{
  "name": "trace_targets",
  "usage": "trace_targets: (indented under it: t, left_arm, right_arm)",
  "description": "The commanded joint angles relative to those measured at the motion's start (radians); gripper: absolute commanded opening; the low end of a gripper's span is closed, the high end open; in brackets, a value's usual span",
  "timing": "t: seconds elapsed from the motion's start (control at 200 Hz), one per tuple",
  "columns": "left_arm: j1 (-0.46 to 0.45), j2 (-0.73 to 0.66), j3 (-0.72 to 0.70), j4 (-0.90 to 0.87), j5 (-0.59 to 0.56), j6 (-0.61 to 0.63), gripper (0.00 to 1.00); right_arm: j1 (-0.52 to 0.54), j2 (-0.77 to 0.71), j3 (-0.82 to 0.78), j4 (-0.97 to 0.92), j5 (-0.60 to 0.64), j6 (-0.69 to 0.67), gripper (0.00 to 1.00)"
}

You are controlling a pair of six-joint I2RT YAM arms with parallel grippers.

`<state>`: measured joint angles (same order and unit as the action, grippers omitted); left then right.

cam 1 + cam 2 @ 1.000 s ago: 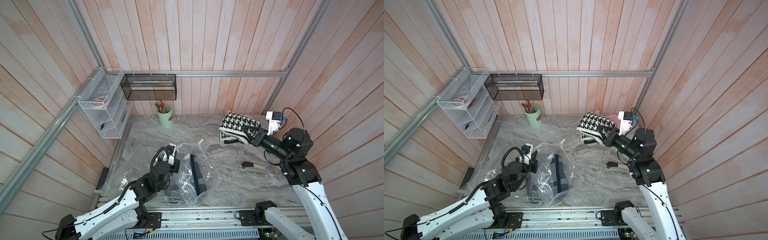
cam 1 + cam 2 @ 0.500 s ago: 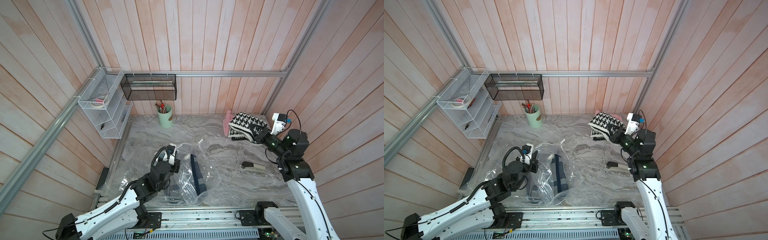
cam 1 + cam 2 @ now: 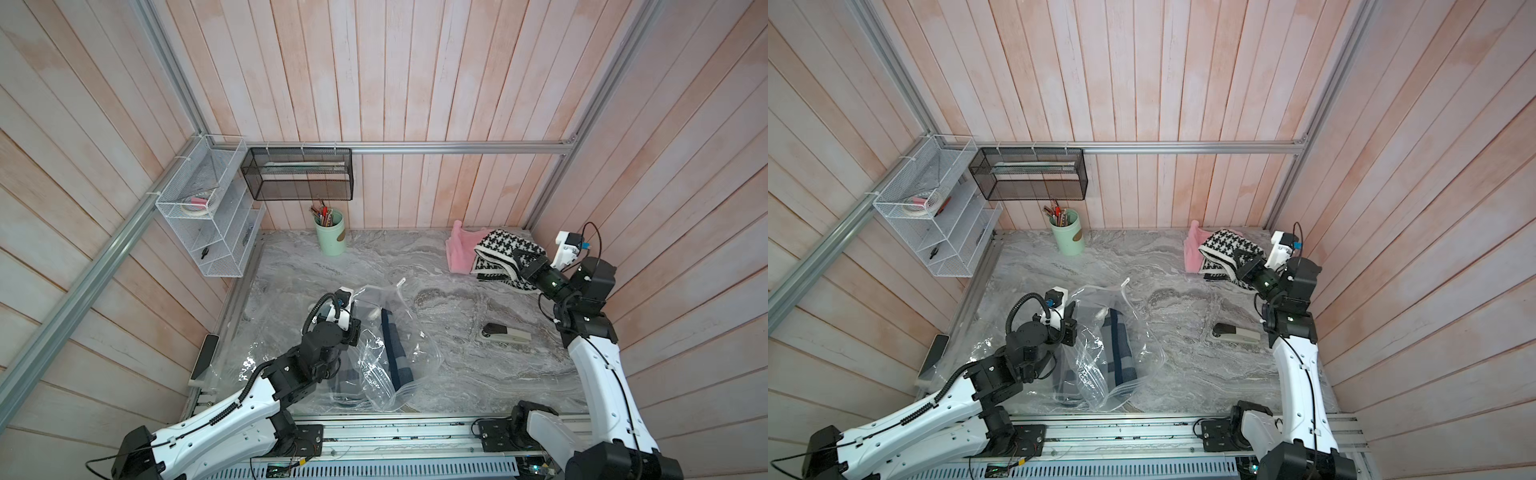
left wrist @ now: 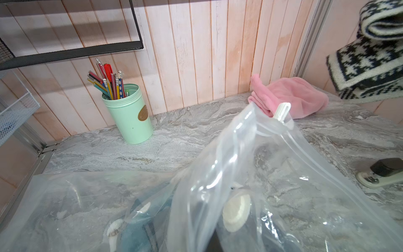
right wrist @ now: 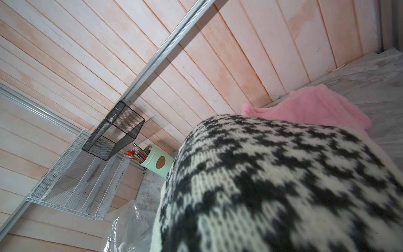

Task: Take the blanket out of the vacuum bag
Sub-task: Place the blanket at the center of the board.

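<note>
- Since a second ago, the right arm has swung toward the far right corner and carried the houndstooth blanket (image 3: 500,248) with it. The left arm has stayed where it was.
- The right gripper (image 3: 520,261) is clamped on that black-and-white knitted blanket. In the left wrist view the blanket (image 4: 368,63) hangs folded, lifted off the table (image 3: 415,257).
- In both top views the blanket partly overlaps a pink cloth (image 3: 457,249) lying at the far wall.
- The vacuum bag (image 3: 376,376), clear and crinkled, lies near the front edge, left of centre. Its white slider clip (image 4: 281,110) stands at the raised far end.
- The left gripper (image 3: 1070,328) is closed, pinching the bag's left side.
- A dark blue folded textile (image 3: 394,353) is inside the bag.
- A stapler (image 3: 505,334) lies on the table to the right of the bag, well apart from it.
- A green cup of pencils (image 3: 331,237) stands at the far wall.
</note>
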<state>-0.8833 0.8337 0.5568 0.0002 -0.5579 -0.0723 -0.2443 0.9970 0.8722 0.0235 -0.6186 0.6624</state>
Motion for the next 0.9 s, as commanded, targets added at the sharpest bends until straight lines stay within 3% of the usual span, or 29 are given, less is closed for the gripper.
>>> trace_targets:
  t: [0.0,0.115,0.435,0.895]
  left_arm:
    - [0.006,0.015,-0.007,0.022,-0.006,0.008,0.0]
    - [0.009,0.037,0.002,0.024,0.0,0.007,0.0]
    - [0.01,0.055,0.008,0.037,0.01,0.008,0.0]
    - [0.018,0.057,-0.008,0.045,0.005,0.014,0.0]
  right_arm:
    - [-0.064,0.017,-0.018,0.089,-0.081,-0.032,0.0]
    - [-0.125,0.045,-0.004,0.057,-0.088,-0.084,0.0]
    - [-0.147,0.071,0.015,0.012,0.09,-0.21,0.0]
    - [-0.148,0.337,0.041,0.346,-0.007,-0.07,0.0]
